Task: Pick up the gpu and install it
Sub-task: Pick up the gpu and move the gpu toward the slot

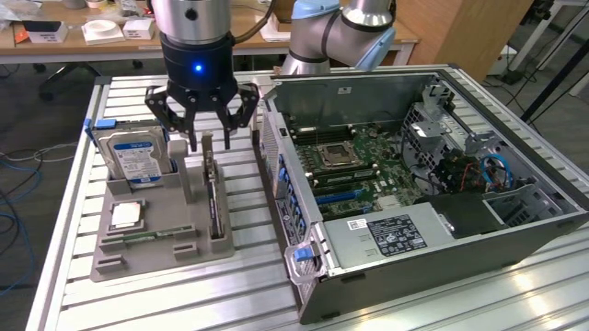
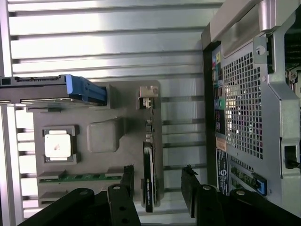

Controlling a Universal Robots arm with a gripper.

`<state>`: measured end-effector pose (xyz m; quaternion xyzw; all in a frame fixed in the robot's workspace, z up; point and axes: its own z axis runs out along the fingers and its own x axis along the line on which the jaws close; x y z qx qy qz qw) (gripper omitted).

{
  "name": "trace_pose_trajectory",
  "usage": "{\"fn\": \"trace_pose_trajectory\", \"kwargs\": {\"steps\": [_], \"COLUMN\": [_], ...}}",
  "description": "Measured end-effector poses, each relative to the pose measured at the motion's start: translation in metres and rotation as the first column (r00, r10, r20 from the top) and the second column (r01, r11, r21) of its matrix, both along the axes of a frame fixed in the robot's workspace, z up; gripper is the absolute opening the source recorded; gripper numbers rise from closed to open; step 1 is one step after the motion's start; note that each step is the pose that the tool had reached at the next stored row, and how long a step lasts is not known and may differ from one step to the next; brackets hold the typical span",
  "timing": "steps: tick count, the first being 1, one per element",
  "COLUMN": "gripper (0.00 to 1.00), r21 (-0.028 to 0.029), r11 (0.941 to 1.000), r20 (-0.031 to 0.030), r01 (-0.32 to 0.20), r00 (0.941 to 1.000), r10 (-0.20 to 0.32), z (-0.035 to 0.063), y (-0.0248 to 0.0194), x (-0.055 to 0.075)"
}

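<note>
Reaches in from beyond the far edge of the table (image 1: 184,289), with the grey elbow joint (image 1: 354,27) bent high at the back. Carries the wrist (image 1: 190,17) vertical: silver cylinder, then black housing with a blue light (image 1: 195,67) lit. Points the gripper (image 1: 201,140) straight down over the table's far part, toward its edge on the exterior view's left. Spreads both black fingers (image 1: 175,131) wide apart, gripping nothing. Same spread seen from the wrist camera (image 2: 158,172).

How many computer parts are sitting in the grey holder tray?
4: hard drive standing at the far end, processor and memory stick lying nearer, gpu on edge toward the case.
</note>
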<state>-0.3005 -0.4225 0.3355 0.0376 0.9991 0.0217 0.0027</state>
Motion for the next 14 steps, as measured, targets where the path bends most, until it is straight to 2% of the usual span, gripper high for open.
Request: {"fn": "trace_pose_trajectory", "kwargs": {"steps": [14], "gripper": [0.53], "r21": [-0.0003], "r11": [1.0], "r20": [-0.0001], "r01": [0.0], "r00": [1.0], "r10": [0.0], "z": [-0.0019], "y": [-0.0071], "x": [0.0]}}
